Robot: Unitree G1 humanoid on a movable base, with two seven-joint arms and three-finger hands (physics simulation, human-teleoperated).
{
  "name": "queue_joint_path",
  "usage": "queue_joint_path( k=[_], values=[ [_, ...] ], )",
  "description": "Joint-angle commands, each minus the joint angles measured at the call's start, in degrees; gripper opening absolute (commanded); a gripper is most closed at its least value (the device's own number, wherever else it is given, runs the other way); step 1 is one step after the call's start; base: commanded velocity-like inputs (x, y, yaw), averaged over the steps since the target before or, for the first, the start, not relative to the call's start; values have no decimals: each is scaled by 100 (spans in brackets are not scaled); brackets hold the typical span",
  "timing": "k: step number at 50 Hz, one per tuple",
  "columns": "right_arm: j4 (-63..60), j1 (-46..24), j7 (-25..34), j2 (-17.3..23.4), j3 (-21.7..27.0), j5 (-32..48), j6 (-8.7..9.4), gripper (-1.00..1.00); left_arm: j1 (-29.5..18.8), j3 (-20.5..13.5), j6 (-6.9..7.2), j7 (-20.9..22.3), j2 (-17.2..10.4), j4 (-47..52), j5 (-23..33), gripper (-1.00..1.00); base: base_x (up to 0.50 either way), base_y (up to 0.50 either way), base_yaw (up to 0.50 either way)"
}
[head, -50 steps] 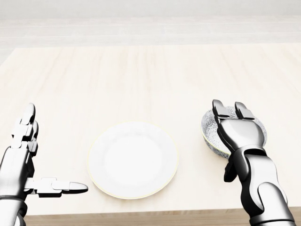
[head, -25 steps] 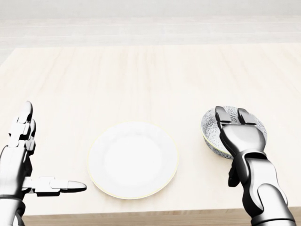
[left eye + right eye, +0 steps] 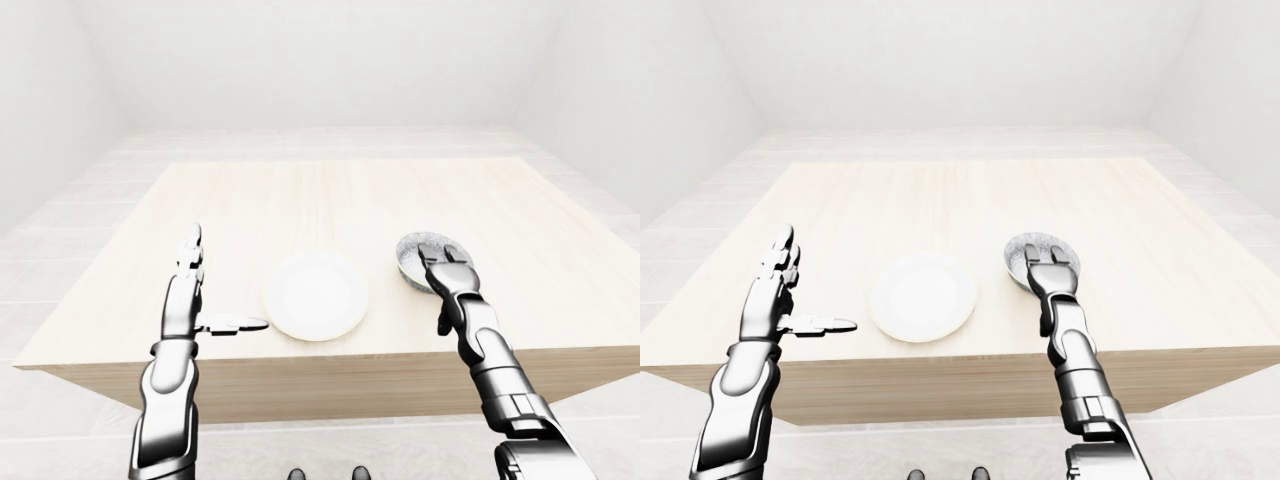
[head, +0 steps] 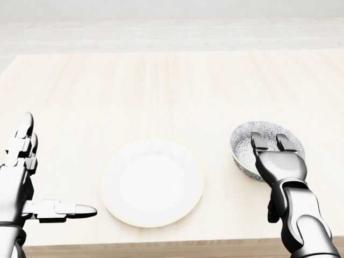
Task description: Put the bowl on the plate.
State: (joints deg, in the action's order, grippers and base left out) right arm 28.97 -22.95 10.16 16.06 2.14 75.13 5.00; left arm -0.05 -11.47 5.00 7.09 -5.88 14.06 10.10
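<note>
Left edge, head view: left hand (image 4: 17, 180) held over the near-left part of the pale wooden table (image 4: 161, 91). Its fingers (image 4: 24, 134) are straight and pressed together, pointing to the top of the view, with the thumb stuck out sideways toward the plate. It holds nothing. It has drifted slightly left and higher over the last second, with no part in the task so far.

Centre: round white plate with a faint yellowish rim (image 4: 152, 183), flat on the table near its bottom edge, bare. Not moved.

Right of the plate, a clear gap apart: small patterned grey-and-white ceramic bowl (image 4: 243, 144), upright on the table. Same spot as a second ago, so not yet lifted.

Right: right hand (image 4: 279, 164) sits over the bowl's lower-right rim. Two fingers (image 4: 260, 142) lie side by side, extended over the rim into the bowl. The thumb hangs below the palm, off the bowl, so there is no pinch. The hand has slid back toward the bottom of the view. The fingertips reached the bowl's far side a second ago and now stop around mid-bowl, and more of the patterned interior shows.

Judgement: grasp still being set up. The rim now sits between fingers and thumb, and closing there should come before any lift and carry left to the plate.
</note>
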Motion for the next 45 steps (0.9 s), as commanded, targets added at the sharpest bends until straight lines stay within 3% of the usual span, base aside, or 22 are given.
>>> queue_joint_path(
  k=[1,30,32,35,39,41,45],
  values=[
    [220,6,-40,19,-28,94,0,100,-29,-47,0,18,-16,12,-42,100,0,0,0],
    [529,-97,-228,43,-64,-53,0,100,-59,-69,0,-11,-47,-130,-71,100,0,0,0],
    [507,-89,-214,45,-66,-53,0,57,-52,-69,0,-11,-47,-120,-73,100,0,0,0],
    [493,-86,-218,47,-61,-58,0,48,-47,-65,0,-12,-45,-123,-71,100,0,0,0],
    [430,-44,-186,51,-69,-44,0,-6,-47,-60,0,-19,-43,-137,-66,100,0,0,0],
    [385,-24,-161,51,-70,-34,0,-21,-41,-60,0,-19,-43,-128,-65,100,0,0,0],
    [311,13,-112,59,-70,-8,0,-27,-20,-63,0,-15,-40,-97,-65,100,0,0,0]
  ],
)
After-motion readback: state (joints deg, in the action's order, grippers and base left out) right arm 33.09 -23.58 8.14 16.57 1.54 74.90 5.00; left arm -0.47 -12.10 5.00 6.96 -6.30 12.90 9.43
